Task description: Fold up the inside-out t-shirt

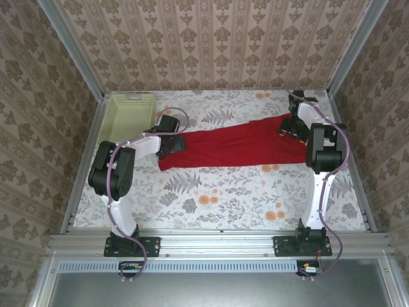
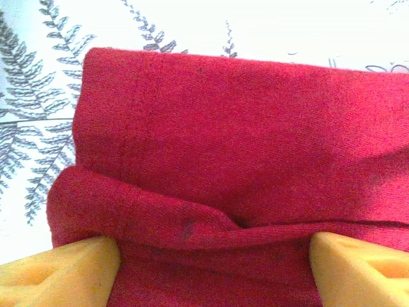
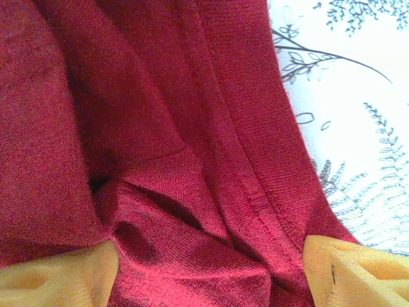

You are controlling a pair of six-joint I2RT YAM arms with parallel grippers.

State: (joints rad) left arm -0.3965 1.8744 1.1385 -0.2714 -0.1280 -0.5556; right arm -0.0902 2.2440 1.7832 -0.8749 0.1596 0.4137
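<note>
The red inside-out t-shirt (image 1: 236, 146) lies as a long, narrow folded band across the far half of the floral table. My left gripper (image 1: 171, 144) is down over its left end and my right gripper (image 1: 289, 128) over its right end. In the left wrist view the yellow fingers (image 2: 70, 272) stand wide apart, open, with a rolled fold of the shirt (image 2: 211, 160) lying between them (image 2: 214, 262). In the right wrist view the gripper (image 3: 208, 265) is also open, its fingers either side of bunched, creased cloth (image 3: 160, 128) with a stitched hem running down it.
A pale yellow-green perforated basket (image 1: 131, 115) stands at the far left corner, just behind my left arm. Patterned walls and metal rails close in the table (image 1: 223, 198) on three sides. The floral tabletop stretches in front of the shirt towards the arm bases.
</note>
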